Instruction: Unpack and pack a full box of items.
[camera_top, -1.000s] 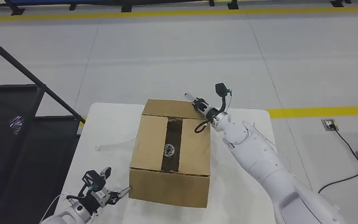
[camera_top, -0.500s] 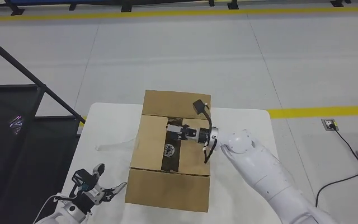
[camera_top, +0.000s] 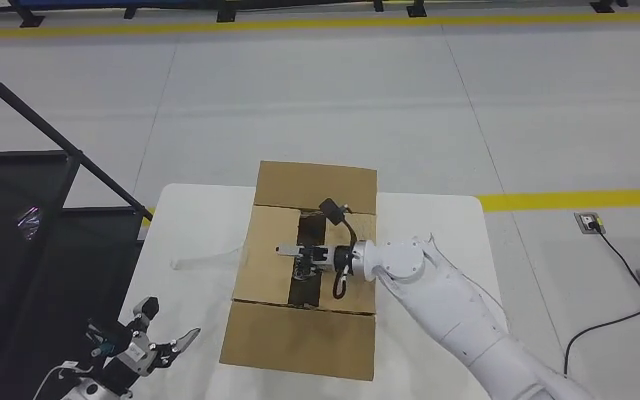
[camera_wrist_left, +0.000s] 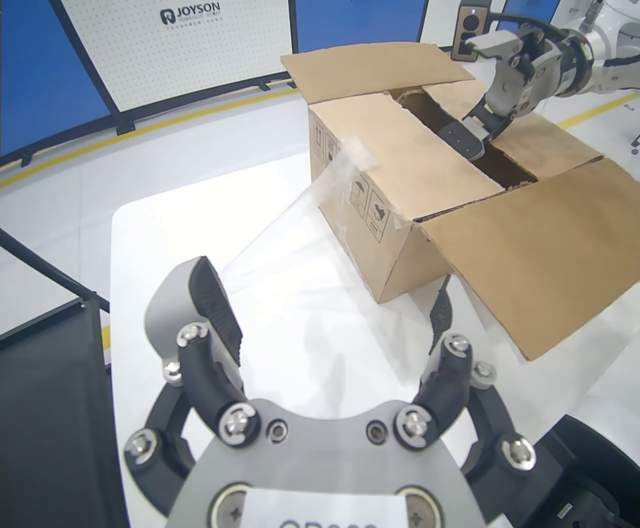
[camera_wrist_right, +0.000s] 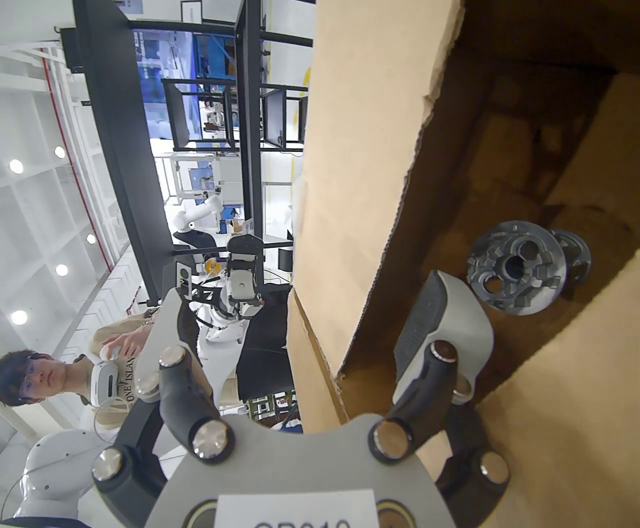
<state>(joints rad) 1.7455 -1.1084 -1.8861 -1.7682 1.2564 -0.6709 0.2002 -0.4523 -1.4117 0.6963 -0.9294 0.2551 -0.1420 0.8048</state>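
The cardboard box (camera_top: 268, 262) stands mid-table with its far and near flaps folded outward and its two long flaps lying nearly flat, a dark gap between them. My right gripper (camera_top: 295, 254) is open at that gap and straddles the edge of one long flap (camera_wrist_right: 360, 150), one finger (camera_wrist_right: 440, 320) inside the box and the other outside. A dark grey round part (camera_wrist_right: 517, 272) lies on the box floor. My left gripper (camera_top: 170, 322) hangs open over the table's near left corner, apart from the box, holding nothing.
A strip of clear tape (camera_wrist_left: 345, 165) trails from the box's left side onto the white table (camera_top: 190, 215). The outward near flap (camera_wrist_left: 540, 250) overhangs the table by the left gripper (camera_wrist_left: 320, 280). A black frame stands off the table's left edge.
The right gripper came from the box's far right corner to the middle gap and lowered over the flap edge. Both end flaps swung outward. The left gripper drew back from the box.
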